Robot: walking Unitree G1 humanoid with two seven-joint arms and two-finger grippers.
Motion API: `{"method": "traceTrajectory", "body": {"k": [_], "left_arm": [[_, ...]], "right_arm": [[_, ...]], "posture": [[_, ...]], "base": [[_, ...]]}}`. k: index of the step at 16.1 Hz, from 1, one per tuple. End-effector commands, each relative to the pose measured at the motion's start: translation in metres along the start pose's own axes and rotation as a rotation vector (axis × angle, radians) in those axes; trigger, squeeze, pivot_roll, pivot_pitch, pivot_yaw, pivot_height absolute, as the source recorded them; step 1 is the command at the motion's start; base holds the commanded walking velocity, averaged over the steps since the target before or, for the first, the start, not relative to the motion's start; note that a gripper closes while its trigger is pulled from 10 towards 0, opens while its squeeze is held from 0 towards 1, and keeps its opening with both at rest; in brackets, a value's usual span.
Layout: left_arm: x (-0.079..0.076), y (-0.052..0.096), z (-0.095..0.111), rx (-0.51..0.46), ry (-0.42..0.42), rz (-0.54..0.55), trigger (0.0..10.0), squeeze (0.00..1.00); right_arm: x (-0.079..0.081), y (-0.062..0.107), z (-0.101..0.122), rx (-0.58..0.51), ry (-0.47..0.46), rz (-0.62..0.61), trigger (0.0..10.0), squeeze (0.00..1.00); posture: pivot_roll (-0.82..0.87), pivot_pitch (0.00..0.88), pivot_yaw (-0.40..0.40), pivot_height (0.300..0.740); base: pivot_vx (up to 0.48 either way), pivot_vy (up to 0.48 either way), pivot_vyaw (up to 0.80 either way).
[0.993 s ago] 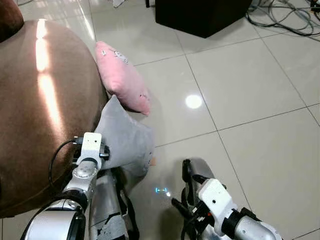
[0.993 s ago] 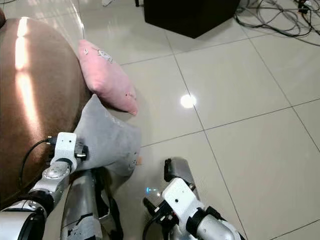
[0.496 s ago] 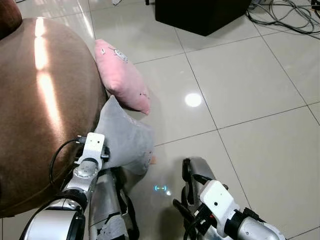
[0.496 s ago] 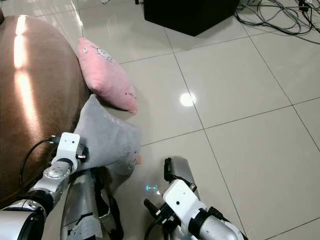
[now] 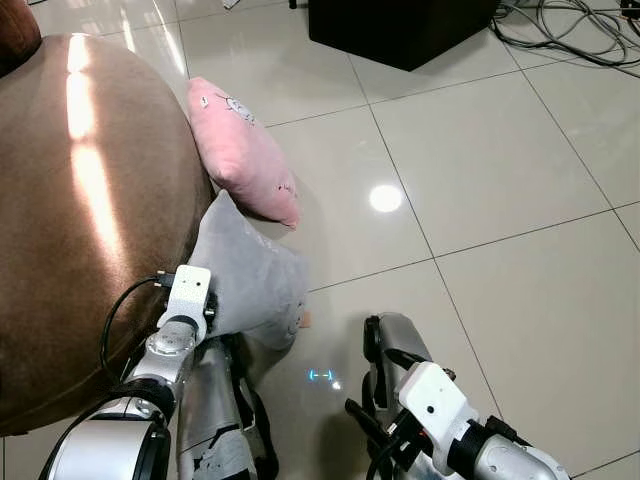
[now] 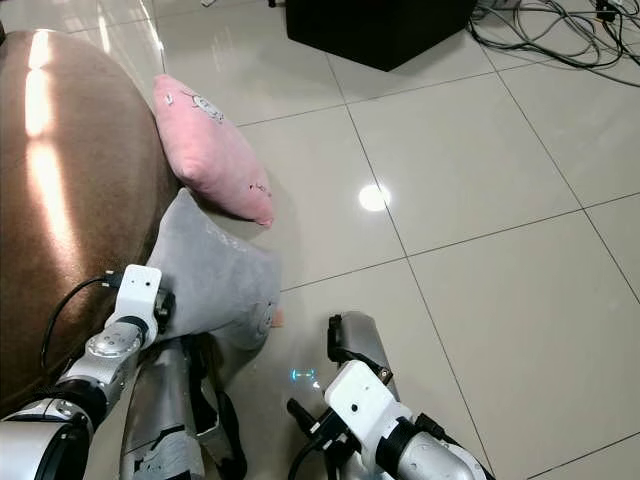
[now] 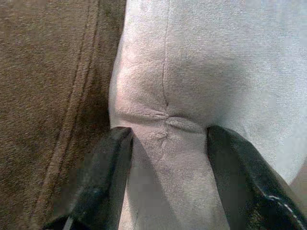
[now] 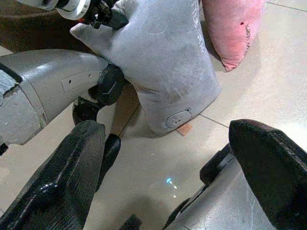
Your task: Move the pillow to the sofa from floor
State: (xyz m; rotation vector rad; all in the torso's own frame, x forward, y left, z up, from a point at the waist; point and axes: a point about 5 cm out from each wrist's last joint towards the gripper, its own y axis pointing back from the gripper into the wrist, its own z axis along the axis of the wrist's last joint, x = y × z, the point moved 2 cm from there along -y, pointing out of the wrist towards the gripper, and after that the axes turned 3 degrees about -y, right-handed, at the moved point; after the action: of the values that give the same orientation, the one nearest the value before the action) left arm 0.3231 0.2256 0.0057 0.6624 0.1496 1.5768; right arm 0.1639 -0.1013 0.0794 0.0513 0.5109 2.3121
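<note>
Left wrist view: we see the left gripper (image 7: 165, 179) clenched on a bunched edge of the grey pillow (image 7: 216, 72), beside the brown sofa (image 7: 43, 96).
Change: almost none over the last second; the wrist sits marginally lower (grasp apparently secure, lift not begun).
Pillow position: on the floor, leaning against the sofa, touching a pink pillow (image 5: 240, 150).
Right gripper (image 8: 168, 158): fingers spread, empty.
Writing: none legible to us.
</note>
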Motion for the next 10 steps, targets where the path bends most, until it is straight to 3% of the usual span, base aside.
{"method": "traceTrajectory", "body": {"k": [1, 10], "left_arm": [[-0.0042, 0.0035, -0.0160, 0.056, 0.020, -0.020, 0.0, 0.00], [-0.0087, 0.0022, -0.0113, 0.045, 0.037, -0.058, 0.0, 0.00]], "right_arm": [[0.0061, 0.0001, -0.0076, 0.025, -0.010, 0.013, 10.0, 0.00], [0.0059, -0.0044, -0.0084, 0.024, 0.002, 0.011, 10.0, 0.00]], "posture": [[-0.25, 0.370, 0.018, 0.567], [-0.25, 0.358, 0.024, 0.567]], "base": [[0.000, 0.000, 0.00], [0.000, 0.000, 0.00]]}}
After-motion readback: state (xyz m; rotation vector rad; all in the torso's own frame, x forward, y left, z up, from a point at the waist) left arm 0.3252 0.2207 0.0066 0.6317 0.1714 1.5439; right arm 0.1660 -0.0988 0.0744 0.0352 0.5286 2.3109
